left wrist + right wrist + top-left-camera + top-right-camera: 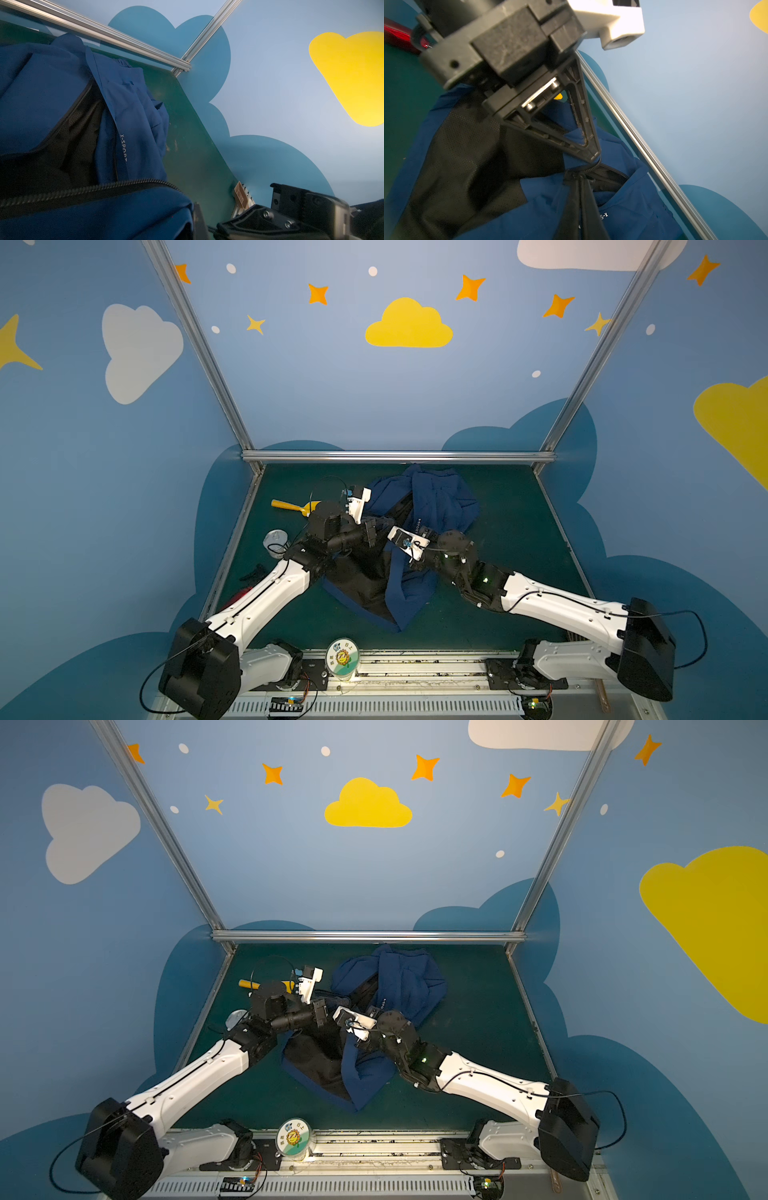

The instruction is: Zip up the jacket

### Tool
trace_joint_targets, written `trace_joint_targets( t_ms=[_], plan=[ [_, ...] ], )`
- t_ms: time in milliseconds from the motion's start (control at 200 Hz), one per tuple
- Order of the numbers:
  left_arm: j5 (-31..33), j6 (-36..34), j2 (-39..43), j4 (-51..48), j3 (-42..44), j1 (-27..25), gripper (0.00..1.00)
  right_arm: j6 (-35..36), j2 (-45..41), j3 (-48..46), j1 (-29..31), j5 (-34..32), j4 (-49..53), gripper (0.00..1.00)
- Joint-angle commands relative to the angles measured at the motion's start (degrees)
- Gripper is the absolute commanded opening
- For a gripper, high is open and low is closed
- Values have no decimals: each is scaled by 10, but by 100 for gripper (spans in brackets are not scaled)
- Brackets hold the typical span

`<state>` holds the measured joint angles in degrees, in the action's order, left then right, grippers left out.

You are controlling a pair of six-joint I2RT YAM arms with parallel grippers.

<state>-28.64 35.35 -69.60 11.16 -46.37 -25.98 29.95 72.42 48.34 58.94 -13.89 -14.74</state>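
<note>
The navy-blue jacket [440,506] [409,982] lies crumpled in the middle of the green table, its black lining [361,576] turned up at the front. In both top views the two grippers meet over its open front. My left gripper [383,523] [331,1005] [593,158] is shut on the blue fabric edge beside the zipper teeth [93,189]. My right gripper [394,527] [341,1008] [579,178] is shut on the dark zipper [593,166] just below the left gripper's tips. White lettering [124,148] runs beside the zipper. The left wrist view shows one left finger [199,221] against bunched blue cloth.
A yellow scoop [291,506], a grey cup [275,540], a black clip [253,572] and a red object [241,595] lie at the table's left. A round tub with a sunflower label [341,657] stands at the front edge. An aluminium rail [399,456] bounds the back.
</note>
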Motion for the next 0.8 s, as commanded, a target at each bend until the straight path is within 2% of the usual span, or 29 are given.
trace_joint_targets(
  t_ms=[0,250,561,796],
  plan=[
    [-3,-9,18,6,3,1,3,-11,5,18,-5,4,-6,0],
    [-6,-22,36,-17,5,1,3,-27,3,24,-13,-4,-6,0],
    [16,-59,56,-86,-2,1,3,-51,-26,45,-16,39,21,0],
    [15,-66,58,-99,-10,1,3,-57,-35,51,-17,40,35,0]
  ],
)
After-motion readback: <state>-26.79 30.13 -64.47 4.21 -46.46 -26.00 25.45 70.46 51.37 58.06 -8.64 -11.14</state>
